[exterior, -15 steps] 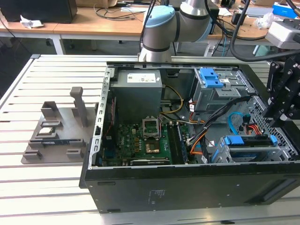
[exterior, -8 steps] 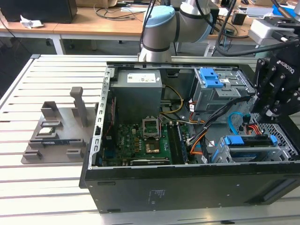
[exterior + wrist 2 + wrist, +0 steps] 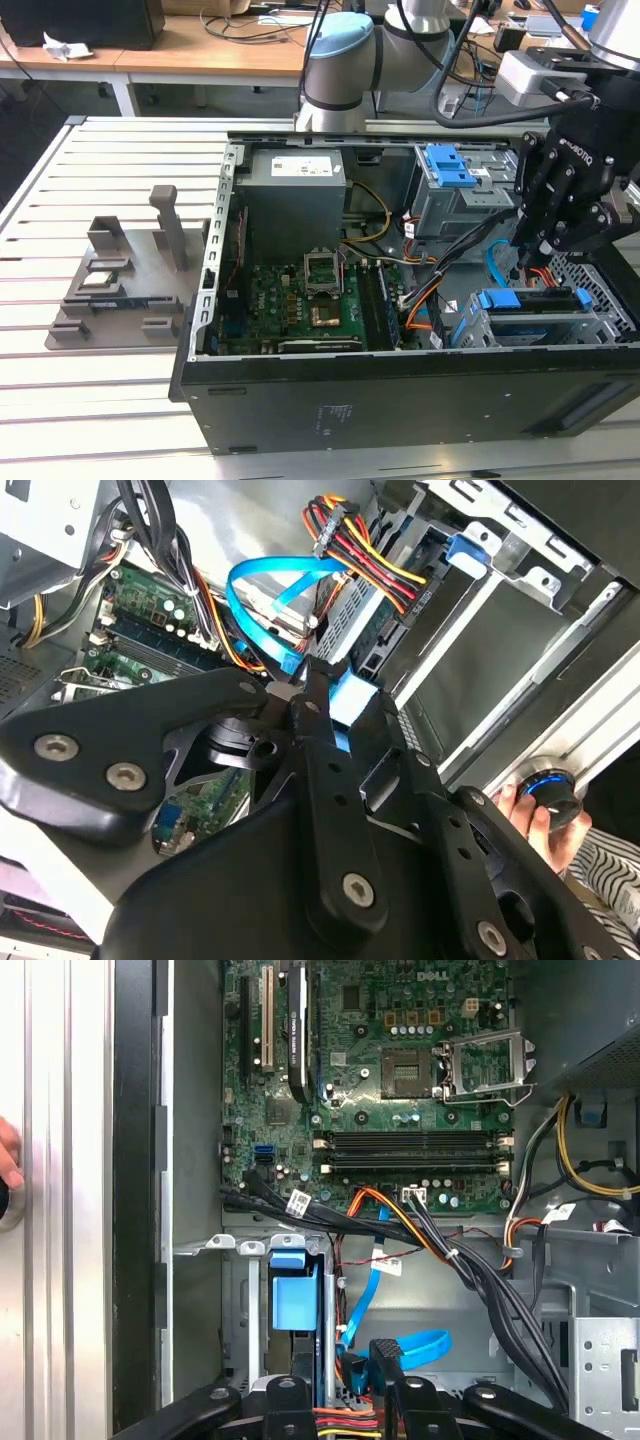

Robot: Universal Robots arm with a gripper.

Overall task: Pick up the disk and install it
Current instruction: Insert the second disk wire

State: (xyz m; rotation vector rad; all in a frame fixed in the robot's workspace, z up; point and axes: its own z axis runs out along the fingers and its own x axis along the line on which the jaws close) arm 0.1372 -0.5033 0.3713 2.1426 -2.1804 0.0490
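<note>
Looking at the exterior view, you see the gripper (image 3: 537, 262) hanging inside the open computer case (image 3: 300, 400), just above the lower drive cage (image 3: 600, 325) at the view's right. The disk (image 3: 530, 299) sits on edge in that cage, its blue caddy along the top, and in the first wrist view the disk (image 3: 295, 1300) stands in its slot beside the motherboard (image 3: 380, 1090). In the second wrist view the fingers (image 3: 335, 730) are drawn close together with nothing between them.
</note>
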